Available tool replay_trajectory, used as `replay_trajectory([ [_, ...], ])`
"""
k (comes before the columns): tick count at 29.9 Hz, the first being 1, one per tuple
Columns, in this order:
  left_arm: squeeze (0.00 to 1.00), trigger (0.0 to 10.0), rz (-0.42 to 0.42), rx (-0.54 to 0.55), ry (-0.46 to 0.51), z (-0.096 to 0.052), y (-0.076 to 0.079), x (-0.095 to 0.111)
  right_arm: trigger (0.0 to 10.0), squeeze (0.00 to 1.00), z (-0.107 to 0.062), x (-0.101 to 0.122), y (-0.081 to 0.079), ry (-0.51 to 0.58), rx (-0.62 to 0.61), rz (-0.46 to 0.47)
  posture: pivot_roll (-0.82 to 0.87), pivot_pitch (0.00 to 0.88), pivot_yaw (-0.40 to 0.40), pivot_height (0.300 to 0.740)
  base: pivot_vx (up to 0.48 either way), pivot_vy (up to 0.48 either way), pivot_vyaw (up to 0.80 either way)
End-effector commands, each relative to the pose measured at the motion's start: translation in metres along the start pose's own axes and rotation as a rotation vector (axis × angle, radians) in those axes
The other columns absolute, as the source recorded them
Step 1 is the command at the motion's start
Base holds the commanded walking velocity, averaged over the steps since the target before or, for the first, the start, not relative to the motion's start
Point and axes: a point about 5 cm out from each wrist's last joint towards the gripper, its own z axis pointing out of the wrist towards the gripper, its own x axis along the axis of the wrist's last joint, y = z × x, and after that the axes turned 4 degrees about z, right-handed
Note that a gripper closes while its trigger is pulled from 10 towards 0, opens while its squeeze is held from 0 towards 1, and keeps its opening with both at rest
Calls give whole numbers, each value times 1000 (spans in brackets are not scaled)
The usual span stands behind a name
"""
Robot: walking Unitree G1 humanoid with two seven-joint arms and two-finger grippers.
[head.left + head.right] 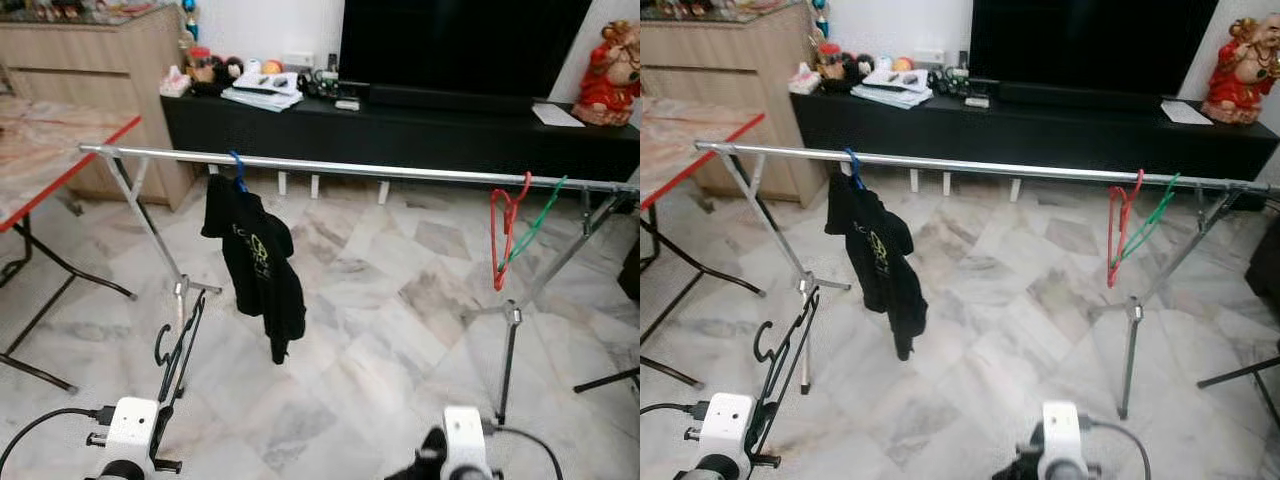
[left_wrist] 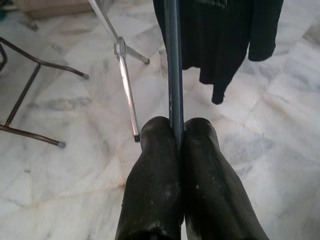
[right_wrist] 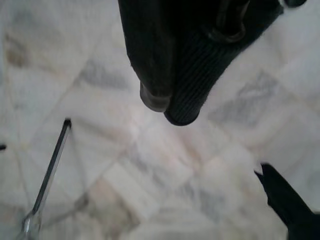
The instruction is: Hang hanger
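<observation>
The black hanger (image 1: 178,350), pinched in the left gripper (image 2: 178,134) at seven o'clock, should rise hook-first over the rail (image 1: 400,172)'s bare stretch toward twelve; right gripper (image 3: 170,107)'s fingers apparently together, empty.

I see a black garment (image 1: 255,262) on a blue hanger (image 1: 237,172), with red (image 1: 505,225) and green hangers (image 1: 537,220) further right. Behind stand a black TV console (image 1: 400,135), a dark television (image 1: 460,45), a red figurine (image 1: 610,75) and a wooden cabinet (image 1: 100,70); a red-edged table (image 1: 50,150) sits at left on marble floor (image 1: 380,330).
</observation>
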Motion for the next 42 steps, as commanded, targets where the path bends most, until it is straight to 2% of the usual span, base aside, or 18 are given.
replay_trajectory([
  [1, 0, 10000, 7, -15, 15, 5, 4, 8, 10000, 0, 2, 10, 7, 32, -33, 50, 147, 0, -14, 740, 0, 0, 0],
  [4, 0, 10000, 2, -32, 21, 10, 8, 12, 10000, 0, 3, 17, 12, 55, -51, 58, 116, 0, 16, 740, 0, 0, 0],
  [10, 0, 10000, 9, -72, 38, 15, 12, 20, 10000, 0, 5, 27, 17, 90, -63, 74, 95, 0, 10, 740, 0, 0, 0],
  [13, 0, 10000, 1, -87, 48, 21, 14, 22, 10000, 0, 7, 38, 12, 125, -39, 61, 78, 0, -29, 740, 0, 0, 0],
  [17, 0, 10000, -15, -73, 37, 22, 16, 18, 10000, 0, 8, 42, 9, 131, -31, 59, 78, 0, -44, 740, 0, 0, 0],
  [25, 0, 10000, -26, -72, 50, 25, 21, 22, 10000, 0, 10, 52, 9, 153, -45, 71, 106, 0, -26, 740, 0, 0, 0],
  [33, 0, 10000, 13, -81, 41, 25, 18, 20, 10000, 0, 12, 63, 1, 169, -29, 62, 119, 0, -32, 740, 0, 0, 0],
  [37, 0, 10000, 86, -198, 54, 21, 21, 25, 10000, 0, 14, 80, 0, 202, -20, 13, 118, 0, -33, 740, 0, 0, 0],
  [40, 0, 10000, 203, -391, 49, 17, 24, 35, 10000, 0, 17, 102, -6, 230, 10, -109, 129, 0, -35, 740, 0, 0, 0],
  [41, 0, 10000, 203, -391, 49, 17, 24, 35, 10000, 0, 17, 102, -6, 230, 10, -109, 129, 0, -35, 740, 0, 0, 0],
  [42, 0, 10000, 294, -472, 34, 15, 24, 38, 10000, 0, 17, 113, -9, 247, 25, -135, 133, 0, -36, 740, 0, 0, 0],
])
